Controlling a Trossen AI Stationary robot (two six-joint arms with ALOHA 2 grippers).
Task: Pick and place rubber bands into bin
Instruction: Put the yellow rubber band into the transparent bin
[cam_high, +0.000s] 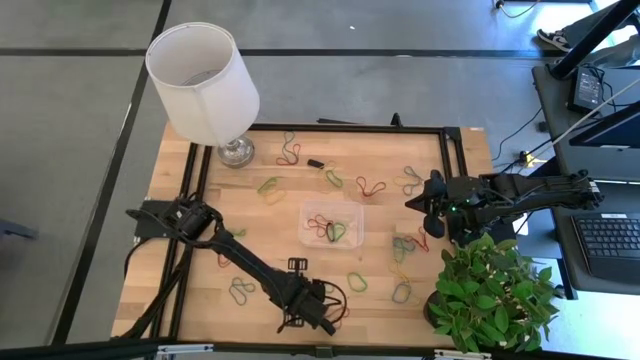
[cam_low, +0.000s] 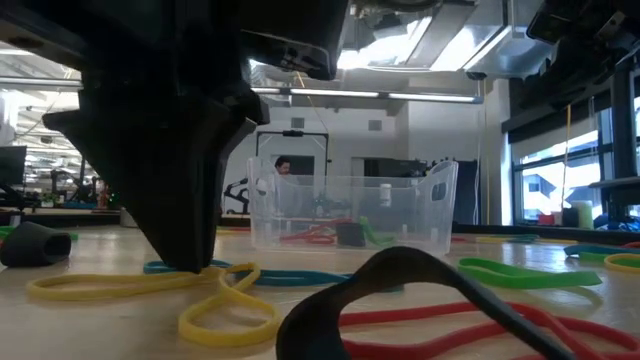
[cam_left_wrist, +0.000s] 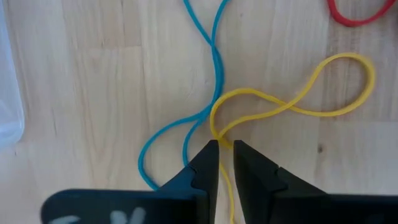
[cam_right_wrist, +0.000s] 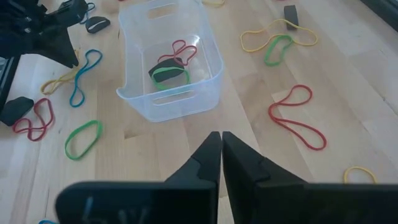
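The left gripper (cam_left_wrist: 225, 148) is down on the worktop (cam_high: 380, 170) at its near edge, fingers a narrow slit apart over a yellow band (cam_left_wrist: 292, 102) where it crosses a blue band (cam_left_wrist: 208, 74); likely placed to pinch the yellow loop, but no firm hold shows. The bin (cam_high: 332, 222) sits mid-worktop, within either arm's reach, with a few bands (cam_right_wrist: 171, 65) inside. Most bands lie scattered around it. The right gripper (cam_right_wrist: 221, 140) waits above the right side, fingers together, empty
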